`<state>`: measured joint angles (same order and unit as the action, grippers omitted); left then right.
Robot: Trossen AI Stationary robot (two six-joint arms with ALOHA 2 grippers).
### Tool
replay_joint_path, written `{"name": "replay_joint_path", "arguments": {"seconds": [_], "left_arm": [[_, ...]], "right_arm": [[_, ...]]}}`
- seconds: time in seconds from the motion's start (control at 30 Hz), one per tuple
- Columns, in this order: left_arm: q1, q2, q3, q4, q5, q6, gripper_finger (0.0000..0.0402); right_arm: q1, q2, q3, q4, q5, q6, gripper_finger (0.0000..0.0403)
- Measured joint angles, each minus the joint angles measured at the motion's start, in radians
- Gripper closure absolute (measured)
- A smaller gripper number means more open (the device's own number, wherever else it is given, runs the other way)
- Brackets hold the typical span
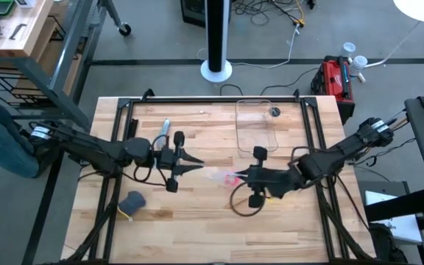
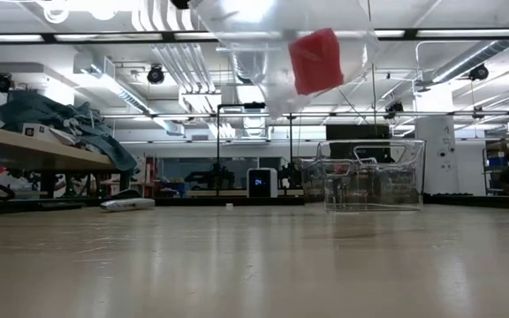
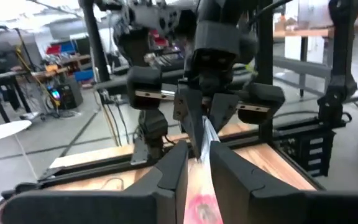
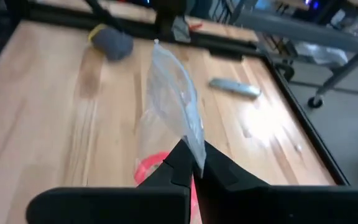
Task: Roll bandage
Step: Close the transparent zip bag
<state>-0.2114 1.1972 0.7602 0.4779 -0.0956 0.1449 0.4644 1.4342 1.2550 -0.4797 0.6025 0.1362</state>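
Wooden planks formed the table (image 1: 197, 199), set in a black frame on a grey workshop floor, with cables and a white pole base in the upper centre of the high view. Both dark arms reached toward the middle of the table.

Between them hung a clear plastic bag (image 4: 176, 109), lifted off the surface. Inside it sat the bandage (image 2: 316, 60), a bright pink-red lump, near the top centre of the low view and just right of centre in the high view.

The right end effector (image 4: 191, 167) was pinched shut on one edge of the bag, its fingers meeting around the thin plastic. In the high view it lay right of centre.

The left end effector (image 3: 194, 163) lay left of centre in the high view, pointing at the other arm. Its fingers stood narrowly apart, with nothing between them; the bag was still beyond their tips.

A dark grey-blue lump (image 1: 132, 201) lay on the table in the lower left of the high view. A small silver object (image 1: 164, 128) lay near the upper left, and a clear box (image 1: 254, 124) stood at the upper centre of the table.
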Motion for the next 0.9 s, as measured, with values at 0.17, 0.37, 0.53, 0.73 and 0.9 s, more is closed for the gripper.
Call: {"name": "replay_joint_path", "arguments": {"seconds": [0.17,0.37,0.53,0.73,0.9], "left_arm": [[-0.004,0.132,0.109,-0.054,0.01,0.002,0.033],[-0.006,0.246,0.331,-0.383,0.009,0.051,0.0314],[-0.006,0.329,0.483,-0.594,0.003,0.032,0.0302],[-0.007,0.388,0.555,-0.676,-0.106,0.01,0.029],[-0.008,0.392,0.553,-0.672,-0.129,0.002,0.0286]], "right_arm": [[-0.013,0.065,0.069,-0.043,-0.009,-0.017,0.0403],[-0.044,0.084,0.083,-0.047,-0.01,0.017,0.0403],[-0.068,0.087,0.083,-0.05,-0.035,0.048,0.0403],[-0.08,0.116,0.082,-0.051,-0.036,0.05,0.0403],[-0.081,0.128,0.082,-0.048,-0.055,0.063,0.0403]]}}
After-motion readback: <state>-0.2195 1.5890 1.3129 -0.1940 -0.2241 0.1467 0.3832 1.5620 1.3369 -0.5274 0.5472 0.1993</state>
